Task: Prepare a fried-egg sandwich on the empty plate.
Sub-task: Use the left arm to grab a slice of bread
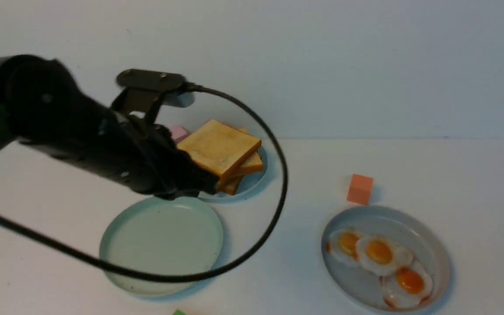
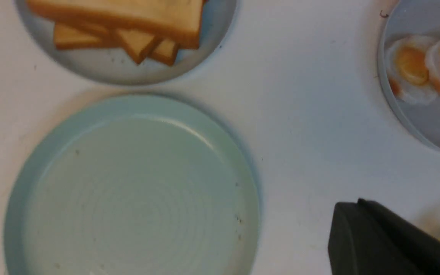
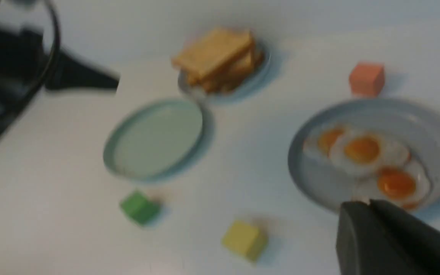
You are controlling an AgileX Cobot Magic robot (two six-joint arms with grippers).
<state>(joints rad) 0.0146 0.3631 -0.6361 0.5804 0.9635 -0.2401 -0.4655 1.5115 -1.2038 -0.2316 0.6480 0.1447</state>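
The empty plate (image 1: 160,238) is seen bare on the white table (image 1: 453,175), on the robot's left half, so no layer of the fried-egg sandwich is judged to be laid yet. The toast stack (image 1: 219,148) is piled askew on the smaller blue-grey plate (image 1: 252,181) just behind it, with only a thin strip of table between the two rims, so a short carry is offered. Three fried eggs (image 1: 379,251) are overlapped on the grey-blue plate (image 1: 427,245), well apart to the right, where the right arm is better placed to reach them. The left gripper (image 2: 357,214) is held over the far rim of the empty plate, beside the near corner of the stack; its jaws are pressed together with nothing between them. The right gripper (image 3: 357,210) is moving high above the table, short of the egg plate, its fingers likewise seen closed and empty. Fetching a first slice is judged the step in hand, for which the left jaws would have to be parted. An orange cube (image 1: 360,189) is set behind the eggs, clear of both routes.
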